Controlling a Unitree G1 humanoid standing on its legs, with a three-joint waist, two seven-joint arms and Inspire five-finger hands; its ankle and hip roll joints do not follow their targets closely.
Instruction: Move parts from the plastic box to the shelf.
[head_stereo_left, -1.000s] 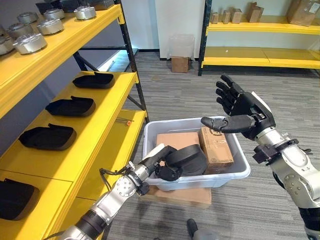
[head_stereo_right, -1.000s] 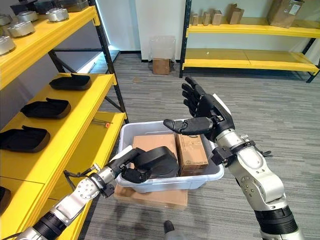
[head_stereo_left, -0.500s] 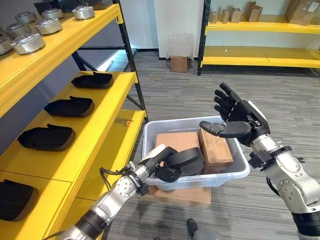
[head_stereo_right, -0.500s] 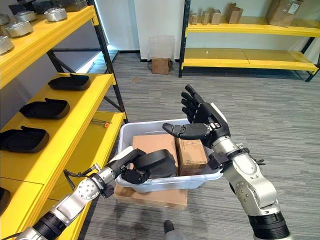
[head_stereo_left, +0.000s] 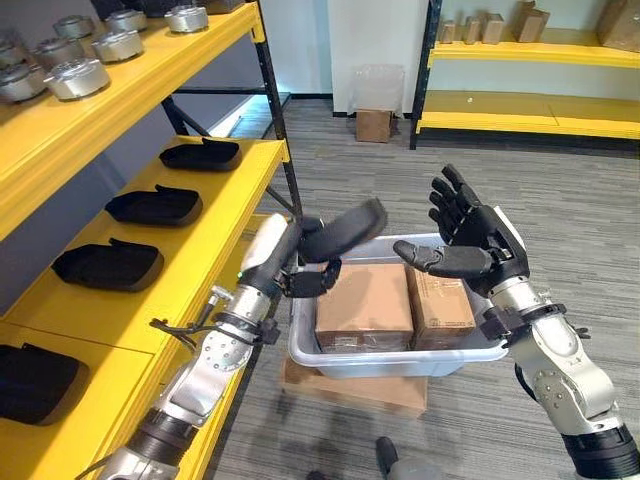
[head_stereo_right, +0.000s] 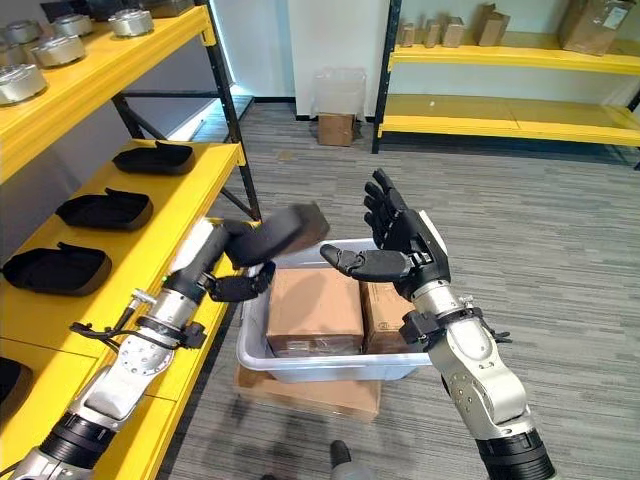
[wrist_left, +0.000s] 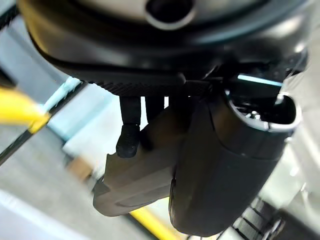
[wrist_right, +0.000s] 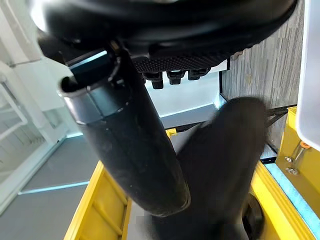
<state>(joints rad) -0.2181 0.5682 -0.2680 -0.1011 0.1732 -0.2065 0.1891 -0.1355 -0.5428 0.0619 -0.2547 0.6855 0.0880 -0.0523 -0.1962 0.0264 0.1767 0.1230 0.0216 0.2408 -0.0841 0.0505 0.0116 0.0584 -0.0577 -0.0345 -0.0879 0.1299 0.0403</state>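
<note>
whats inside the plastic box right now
The plastic box holds two cardboard boxes side by side. Its floor beneath them is covered. The left hand holds the black part above the box's left rim.

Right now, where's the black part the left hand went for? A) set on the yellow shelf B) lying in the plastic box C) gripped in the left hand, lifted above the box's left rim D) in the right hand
C: the left hand has its fingers curled round the black part, held up over the left rim of the plastic box, while the right hand hangs open over the box.
</note>
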